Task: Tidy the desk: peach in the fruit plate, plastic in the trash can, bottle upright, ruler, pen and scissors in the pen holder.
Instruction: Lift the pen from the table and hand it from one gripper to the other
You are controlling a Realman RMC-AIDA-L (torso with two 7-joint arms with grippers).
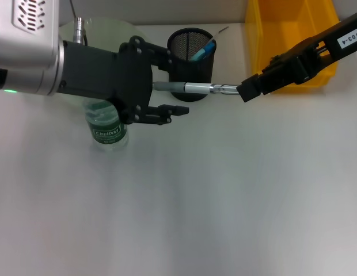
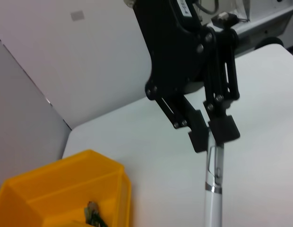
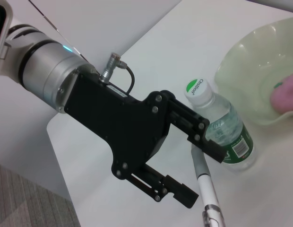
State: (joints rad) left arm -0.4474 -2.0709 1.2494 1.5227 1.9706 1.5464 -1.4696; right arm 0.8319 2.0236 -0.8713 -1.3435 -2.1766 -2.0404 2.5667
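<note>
The right gripper (image 1: 243, 92) clamped the pen (image 1: 193, 88) level before the mesh pen holder (image 1: 192, 56), apparently for a handover; the left gripper (image 1: 167, 86) eased in, fingers spread around its grey end.

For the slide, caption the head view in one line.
Right end effector holds a pen out to the open left end effector, beside the upright bottle and mesh pen holder.
</note>
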